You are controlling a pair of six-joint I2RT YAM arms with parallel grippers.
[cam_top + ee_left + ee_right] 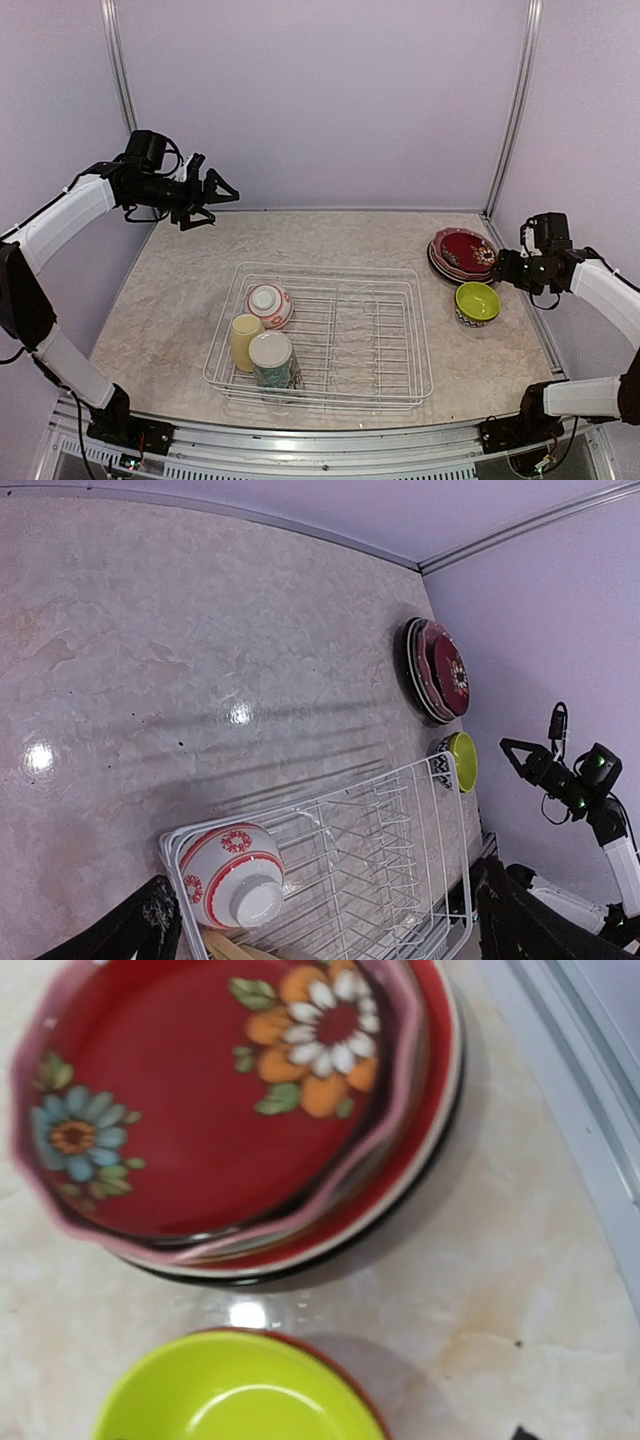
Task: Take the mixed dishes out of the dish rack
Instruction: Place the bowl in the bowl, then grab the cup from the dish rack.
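**Left arm** (60, 215) and **right arm** (610, 290): links are clad in white shells, while joints are finished in black. Left pincer (218, 205) and right pincer (500, 270) are black throughout. Thin black cables are looped at the wrists; bases are black.

It seems a robot laboratory cell: plain lilac walls (320, 100) and metal frame posts (515, 110) close a marble-pattern table (330, 235), with the left arm (60, 220) and the right arm (605, 285) bolted on its near rail (330, 440) (loose cables (545, 462) there).

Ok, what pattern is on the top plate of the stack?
The top plate is dark red with orange-white and blue daisies; the right wrist view shows it best.
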